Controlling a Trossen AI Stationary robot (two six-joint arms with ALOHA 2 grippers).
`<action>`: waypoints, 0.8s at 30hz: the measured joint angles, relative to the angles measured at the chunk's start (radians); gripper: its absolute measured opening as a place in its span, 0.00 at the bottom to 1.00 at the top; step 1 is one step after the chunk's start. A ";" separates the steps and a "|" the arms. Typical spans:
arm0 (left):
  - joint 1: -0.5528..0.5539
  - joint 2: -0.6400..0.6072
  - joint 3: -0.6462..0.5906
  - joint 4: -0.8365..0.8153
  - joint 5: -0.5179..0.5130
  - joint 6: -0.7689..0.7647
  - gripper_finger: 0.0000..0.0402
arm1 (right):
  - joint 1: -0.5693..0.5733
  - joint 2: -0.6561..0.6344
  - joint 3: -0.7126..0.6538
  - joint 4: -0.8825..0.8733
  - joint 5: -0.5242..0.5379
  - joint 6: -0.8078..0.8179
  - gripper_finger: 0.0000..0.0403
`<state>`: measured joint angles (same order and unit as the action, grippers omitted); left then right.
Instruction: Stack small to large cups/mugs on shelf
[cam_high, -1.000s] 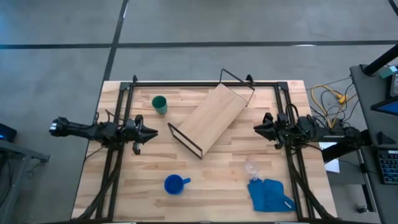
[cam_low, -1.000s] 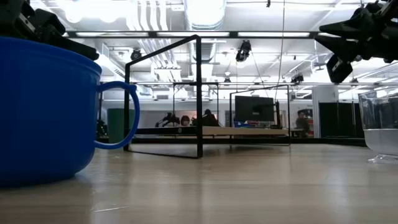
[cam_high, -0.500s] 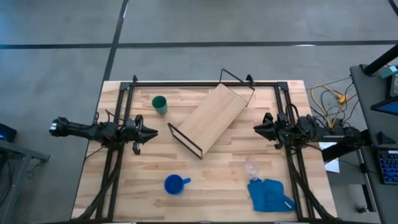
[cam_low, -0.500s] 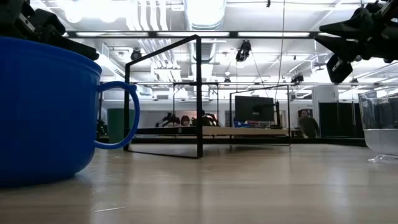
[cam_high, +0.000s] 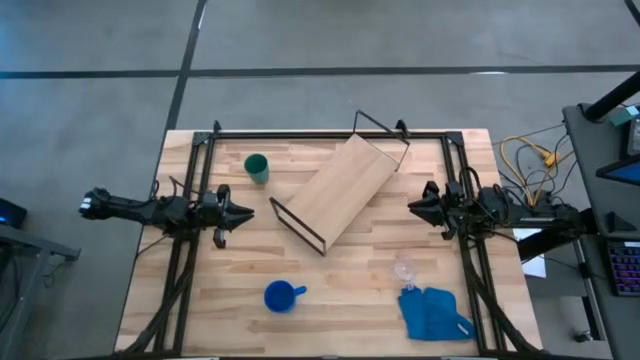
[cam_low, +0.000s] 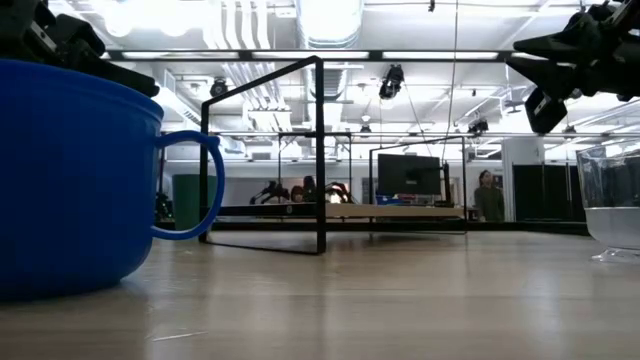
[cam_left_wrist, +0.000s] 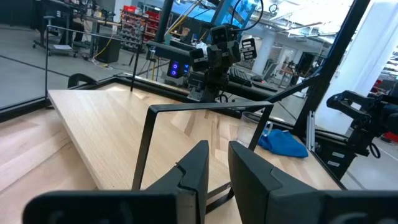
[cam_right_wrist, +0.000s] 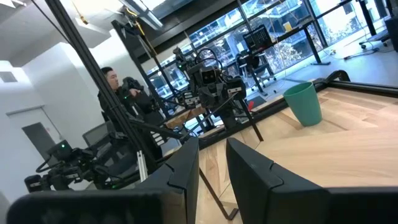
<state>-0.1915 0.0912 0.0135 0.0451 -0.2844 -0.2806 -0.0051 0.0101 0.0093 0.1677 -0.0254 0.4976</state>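
Nothing on the table has moved since the earlier frames; both arms hang as they were, and only people far back in the room have shifted in the low view

Taking the shelf (cam_high: 340, 192) as landmark: it lies askew mid-table, its board bare. The left gripper (cam_high: 246, 212) hovers just off its left end, the right gripper (cam_high: 414, 207) off its right side, each with jaws nearly pressed together on nothing. The blue mug (cam_high: 281, 296) stands well in front of the shelf, the green cup (cam_high: 257, 167) near its left end toward the table's far edge, and the glass cup (cam_high: 404, 270) in front to the right, touching or just beside a blue cloth (cam_high: 436, 313)

By my reading no step has begun. Next calls for one gripper to spread and descend on a cup

Hard to make out: the glass cup is nearly lost against the wood from above and cut off in the low view, where the mug fills the left side
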 joint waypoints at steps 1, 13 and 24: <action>0.000 0.000 0.000 0.000 0.000 0.000 0.12 | 0.000 0.000 0.000 0.000 0.000 0.000 0.19; 0.000 0.000 0.000 0.000 0.000 0.000 0.12 | 0.001 0.000 0.000 0.000 0.000 0.033 0.19; 0.000 0.000 -0.002 0.028 -0.009 0.000 0.12 | 0.001 0.000 0.000 0.012 0.000 0.198 0.19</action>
<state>-0.1913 0.0914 0.0119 0.0726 -0.2930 -0.2803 -0.0044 0.0101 0.0093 0.1801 -0.0250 0.6956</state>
